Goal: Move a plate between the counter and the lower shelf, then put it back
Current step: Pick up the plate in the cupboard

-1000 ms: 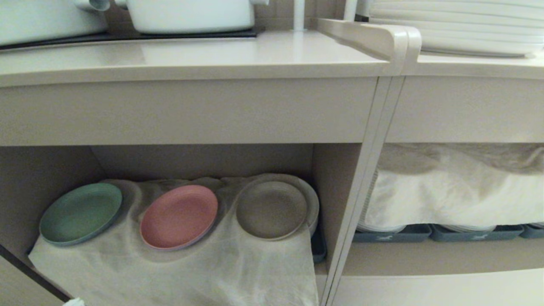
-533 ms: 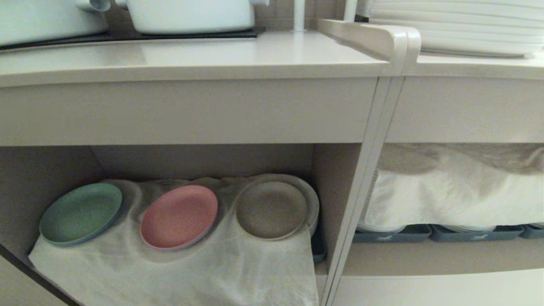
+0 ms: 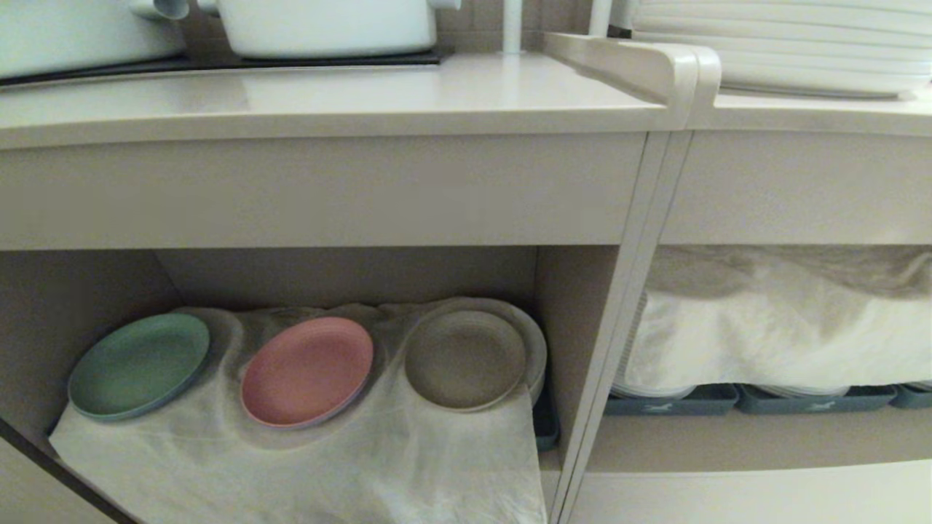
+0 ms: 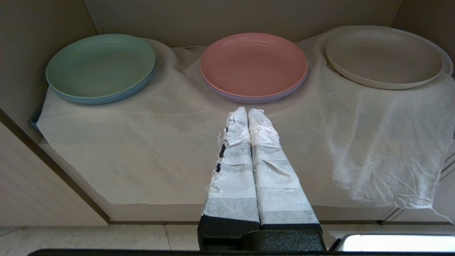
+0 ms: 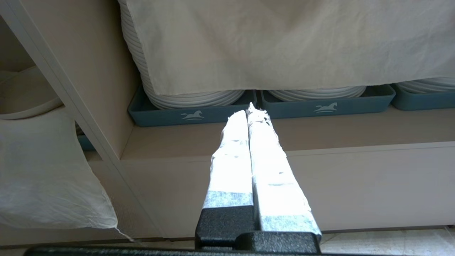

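The cream-beige plate (image 3: 464,358) (image 4: 384,58) rests on the whitish cloth (image 3: 408,458) in the lower shelf (image 3: 349,275), at the right end of a row of three. The beige counter (image 3: 408,91) runs above it, bare at the front. Neither arm shows in the head view. My left gripper (image 4: 247,110) is shut and empty, pulled back in front of the shelf, level with the pink plate (image 4: 253,64). My right gripper (image 5: 249,109) is shut and empty, pointing at the blue-grey trays (image 5: 192,115) in the neighbouring recess.
A green plate (image 3: 138,364) and the pink plate (image 3: 306,370) lie left of the beige one. White pots (image 3: 328,25) stand on a black hob at the back of the counter. Large white plates (image 3: 786,51) are stacked at the right. A divider post (image 3: 619,313) separates the recesses.
A white fingertip at the bottom left edge of the head view a second ago has dropped out of sight. The plates and cloth have not moved.
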You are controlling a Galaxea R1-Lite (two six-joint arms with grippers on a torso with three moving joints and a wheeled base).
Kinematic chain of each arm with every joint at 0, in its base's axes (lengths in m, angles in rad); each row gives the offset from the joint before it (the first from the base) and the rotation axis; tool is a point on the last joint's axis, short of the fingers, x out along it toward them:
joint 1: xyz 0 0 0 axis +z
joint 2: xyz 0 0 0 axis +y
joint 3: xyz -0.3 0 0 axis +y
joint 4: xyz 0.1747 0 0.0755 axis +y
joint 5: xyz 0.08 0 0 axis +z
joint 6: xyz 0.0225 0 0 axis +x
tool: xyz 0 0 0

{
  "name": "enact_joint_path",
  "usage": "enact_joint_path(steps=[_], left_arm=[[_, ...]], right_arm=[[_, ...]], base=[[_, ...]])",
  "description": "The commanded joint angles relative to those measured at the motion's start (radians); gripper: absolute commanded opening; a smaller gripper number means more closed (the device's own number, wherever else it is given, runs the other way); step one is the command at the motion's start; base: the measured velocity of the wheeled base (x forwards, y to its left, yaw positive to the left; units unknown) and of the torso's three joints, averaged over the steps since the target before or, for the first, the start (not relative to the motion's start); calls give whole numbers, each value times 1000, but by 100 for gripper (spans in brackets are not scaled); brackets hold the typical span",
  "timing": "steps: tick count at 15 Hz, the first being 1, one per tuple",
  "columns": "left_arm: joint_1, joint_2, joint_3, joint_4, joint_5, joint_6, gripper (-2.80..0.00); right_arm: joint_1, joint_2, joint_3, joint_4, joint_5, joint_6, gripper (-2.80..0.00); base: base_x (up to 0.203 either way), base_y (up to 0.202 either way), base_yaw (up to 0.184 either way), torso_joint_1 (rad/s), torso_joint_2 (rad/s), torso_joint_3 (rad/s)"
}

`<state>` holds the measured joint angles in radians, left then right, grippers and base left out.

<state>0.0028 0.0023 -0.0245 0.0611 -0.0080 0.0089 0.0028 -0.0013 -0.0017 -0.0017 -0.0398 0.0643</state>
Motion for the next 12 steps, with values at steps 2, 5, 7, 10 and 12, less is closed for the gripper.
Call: enact_joint_path(steps=[2,5,7,10,12], left_arm=[[0,-1,14,-51,2,0,-280],[0,-1,24,-75,3,-1,-280],[0,-1,24,-75,2,0,-280],[0,-1,24,-75,3,-1,-280],[0,-2,24,-75,2,-1,-280]], right_arm=[[0,1,0,0,0,0,-280],[0,1,-1,0,0,0,-280],[0,1,0,0,0,0,-280],[0,1,-1,0,0,0,-280],[0,1,0,0,0,0,-280]], base=[[0,0,0,0,0,0],[0,0,0,0,0,0],[0,0,0,0,0,0],[0,0,0,0,0,0],[0,0,0,0,0,0]])
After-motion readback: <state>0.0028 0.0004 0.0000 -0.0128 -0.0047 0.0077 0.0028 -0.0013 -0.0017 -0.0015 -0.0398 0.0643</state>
